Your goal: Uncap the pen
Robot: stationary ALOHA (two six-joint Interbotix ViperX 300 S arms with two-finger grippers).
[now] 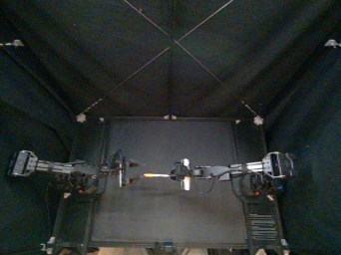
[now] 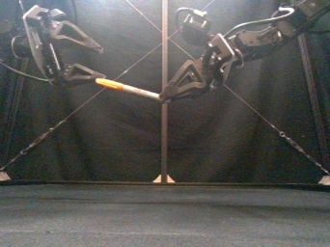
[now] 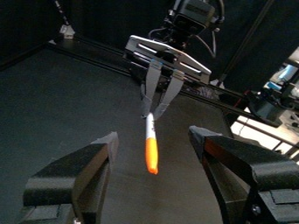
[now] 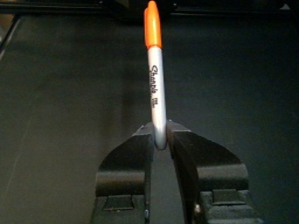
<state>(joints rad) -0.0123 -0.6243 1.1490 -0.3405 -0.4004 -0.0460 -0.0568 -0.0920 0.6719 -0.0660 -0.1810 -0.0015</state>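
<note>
A marker pen [image 2: 139, 92] with a white barrel [image 4: 156, 83] and an orange cap [image 2: 111, 85] is held in the air above the table. My right gripper [image 4: 160, 131] is shut on the barrel's back end, with the capped end pointing toward the left arm. My left gripper [image 3: 153, 136] is open, its jaws spread wide on either side of the orange cap [image 3: 151, 156] without touching it. From above, the pen [image 1: 156, 176] bridges the gap between the left gripper [image 1: 124, 173] and the right gripper [image 1: 182, 174]. The cap [image 4: 151, 24] is on the pen.
The black table [image 1: 167, 214] lies well below both grippers. Black curtains close the back and sides.
</note>
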